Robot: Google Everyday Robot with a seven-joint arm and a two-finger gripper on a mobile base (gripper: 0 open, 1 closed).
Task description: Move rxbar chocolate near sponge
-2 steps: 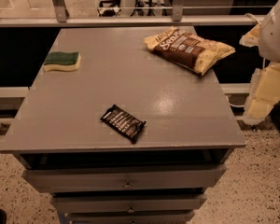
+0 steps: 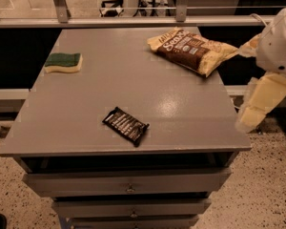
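The rxbar chocolate (image 2: pixel 126 125), a flat black wrapper with white lettering, lies at an angle near the front edge of the grey table (image 2: pixel 86 104). At the far left of the tabletop sits the sponge (image 2: pixel 63 62), dark green on top over pale yellow foam. My gripper (image 2: pixel 255 105) hangs off the table's right edge below the white arm (image 2: pixel 279 42), well to the right of the bar and touching nothing. It holds nothing that I can see.
A large brown-and-yellow chip bag (image 2: pixel 193 49) lies at the back right of the table, close to the arm. Drawers (image 2: pixel 128 185) run below the tabletop. A railing (image 2: pixel 133 20) crosses behind the table.
The arm and gripper have shifted slightly left, toward the table's right edge. The bar, sponge and chip bag have not moved.
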